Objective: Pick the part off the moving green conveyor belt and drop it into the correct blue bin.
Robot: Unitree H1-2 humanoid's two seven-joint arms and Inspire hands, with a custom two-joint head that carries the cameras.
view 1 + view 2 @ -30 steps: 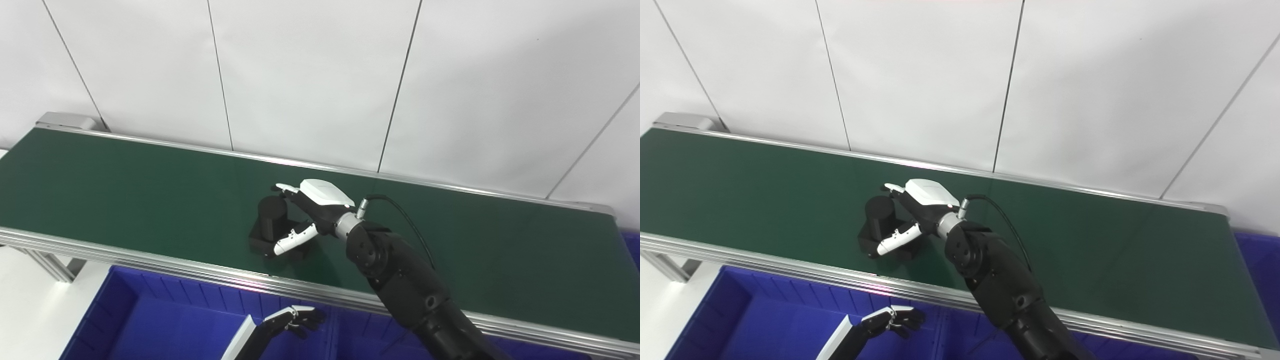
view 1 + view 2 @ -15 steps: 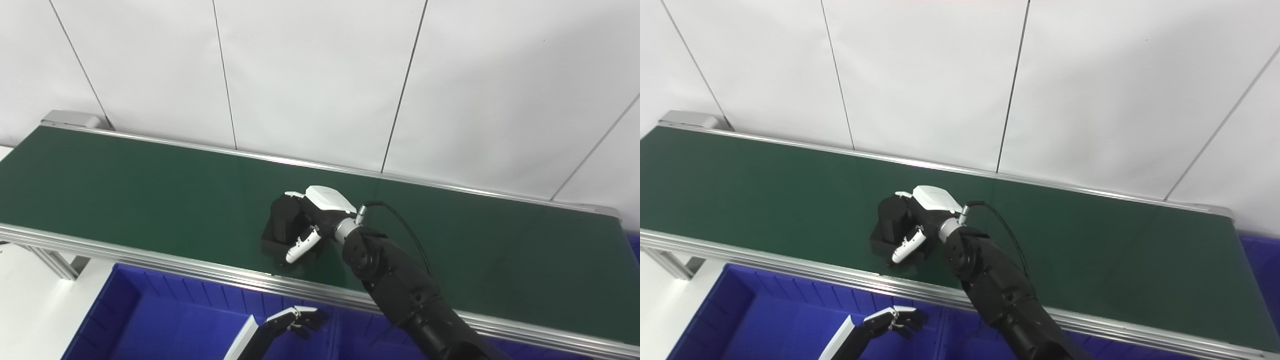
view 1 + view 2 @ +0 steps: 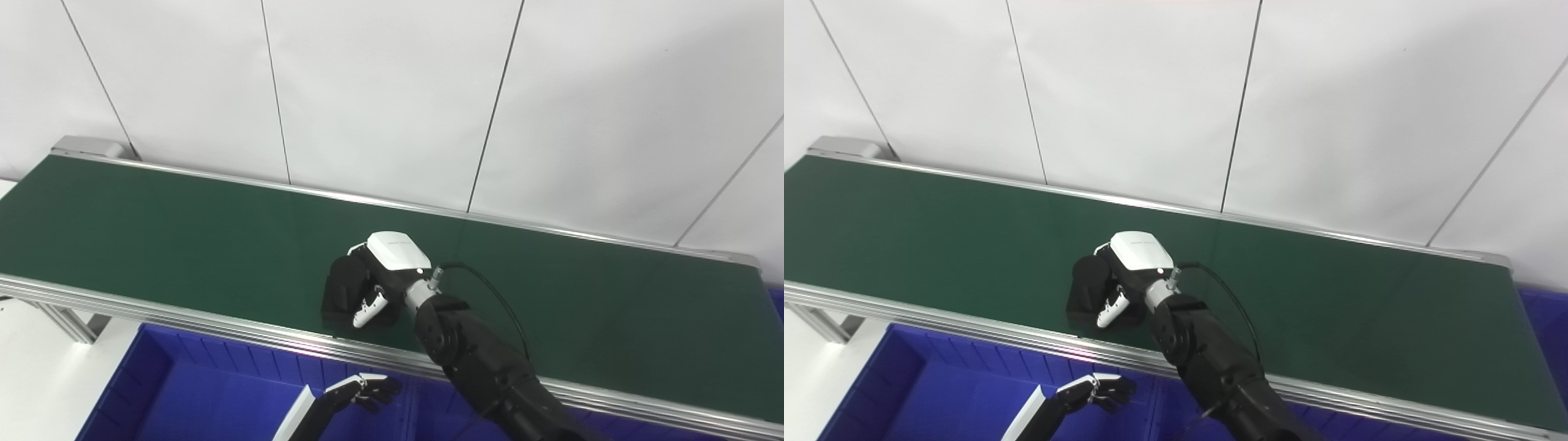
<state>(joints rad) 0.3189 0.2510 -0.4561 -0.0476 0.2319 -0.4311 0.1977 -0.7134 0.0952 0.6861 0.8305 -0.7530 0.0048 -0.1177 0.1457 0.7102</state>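
Note:
A black part [image 3: 343, 293], a cylinder on a square base, stands on the green conveyor belt [image 3: 153, 239] near its front rail. My right hand [image 3: 383, 278] is wrapped around it from the right, thumb across its front and fingers behind, shut on it. The part's base still looks to rest on the belt. My left hand [image 3: 366, 392] hangs low over the blue bin [image 3: 184, 392], fingers curled, holding nothing.
The belt's aluminium front rail [image 3: 184, 321] runs between the part and the bins. A second blue bin [image 3: 441, 422] lies right of a divider, under my right arm. A white panelled wall stands behind the belt.
My right hand went from open around the part to closed on it, thumb pressing in. The part and hand shifted slightly right. The left hand stayed put.

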